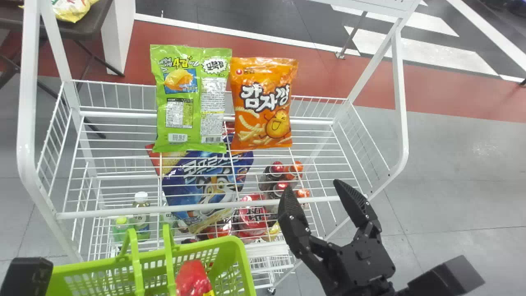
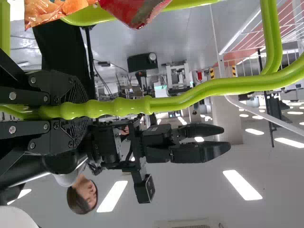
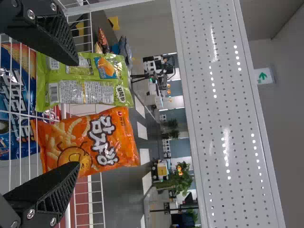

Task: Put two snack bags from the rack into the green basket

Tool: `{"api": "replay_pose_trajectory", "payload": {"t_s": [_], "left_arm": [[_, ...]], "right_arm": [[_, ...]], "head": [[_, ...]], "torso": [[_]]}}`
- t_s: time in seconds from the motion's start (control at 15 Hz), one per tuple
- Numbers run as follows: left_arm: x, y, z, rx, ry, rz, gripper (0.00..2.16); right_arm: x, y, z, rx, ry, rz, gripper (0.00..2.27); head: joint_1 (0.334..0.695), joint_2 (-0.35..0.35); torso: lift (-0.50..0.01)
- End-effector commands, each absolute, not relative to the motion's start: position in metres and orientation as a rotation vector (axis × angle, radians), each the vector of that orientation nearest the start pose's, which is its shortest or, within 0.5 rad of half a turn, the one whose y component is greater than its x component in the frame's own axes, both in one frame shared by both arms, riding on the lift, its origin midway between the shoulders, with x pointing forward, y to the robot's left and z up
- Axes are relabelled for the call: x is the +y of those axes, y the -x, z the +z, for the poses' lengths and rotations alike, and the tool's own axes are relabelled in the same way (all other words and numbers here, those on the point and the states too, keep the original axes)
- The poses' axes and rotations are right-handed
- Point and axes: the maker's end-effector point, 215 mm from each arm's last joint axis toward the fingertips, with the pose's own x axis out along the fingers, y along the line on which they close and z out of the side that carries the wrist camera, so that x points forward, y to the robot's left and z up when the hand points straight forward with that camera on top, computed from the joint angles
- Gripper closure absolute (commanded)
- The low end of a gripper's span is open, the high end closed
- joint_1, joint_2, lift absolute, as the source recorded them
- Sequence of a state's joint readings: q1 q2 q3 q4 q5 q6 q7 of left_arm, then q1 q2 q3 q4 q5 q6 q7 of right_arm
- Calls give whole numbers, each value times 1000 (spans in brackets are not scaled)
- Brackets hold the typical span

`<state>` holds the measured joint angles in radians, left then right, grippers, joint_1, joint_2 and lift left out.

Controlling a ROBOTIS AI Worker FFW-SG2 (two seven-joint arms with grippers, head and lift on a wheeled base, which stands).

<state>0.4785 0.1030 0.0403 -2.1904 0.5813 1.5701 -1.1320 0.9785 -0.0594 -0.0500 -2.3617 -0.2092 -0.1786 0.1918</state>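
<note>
The green basket (image 1: 240, 257) is cut off by the near edge of the head view, so only part of its inside can be made out; a red packet (image 1: 192, 279) in it is cut off too. The left claw (image 1: 28, 276), at the near left, is mostly out of the head view, but the left wrist view shows its fingers closed around the basket's green handle (image 2: 190, 94). Beneath the top shelf of the white rack (image 1: 197, 207), wires cross a blue bag (image 1: 205, 181) and red-topped bottles (image 1: 277, 167), and the blue bag's far part is covered by the bags above. Nearer and lower are a bottle with a white cap (image 1: 141, 205) and a red package (image 1: 251, 216), partly hidden behind the near rail and wires.

The green snack bag (image 1: 178, 102) and the orange snack bag (image 1: 263, 102) lie side by side on the top shelf toward the far side, edges touching, the green one on the left. The right claw (image 1: 313, 186) is spread wide and holds nothing, at the shelf's near right, well apart from both bags. The near rail lies between the basket and the bags, white posts rise at both sides, and a perforated panel (image 3: 223, 114) spans the far side above the shelf. At the far left, a yellow packet (image 1: 72, 10) lies on a brown surface (image 1: 88, 28).
</note>
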Motion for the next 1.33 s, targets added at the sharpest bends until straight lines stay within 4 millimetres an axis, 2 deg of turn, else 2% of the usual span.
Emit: {"api": "replay_pose_trajectory", "payload": {"t_s": [0.0, 1.27], "left_arm": [[0, -157, -361, 1115, 1111, -1320, 1264], [-5, -152, -361, 1124, 1103, -1327, 1264]], "right_arm": [[-213, -316, -286, -2, -133, 175, 63], [-211, -317, -289, -3, -147, 185, 66]], "head": [[695, -350], [695, -350]], "torso": [[-3], [-3]]}}
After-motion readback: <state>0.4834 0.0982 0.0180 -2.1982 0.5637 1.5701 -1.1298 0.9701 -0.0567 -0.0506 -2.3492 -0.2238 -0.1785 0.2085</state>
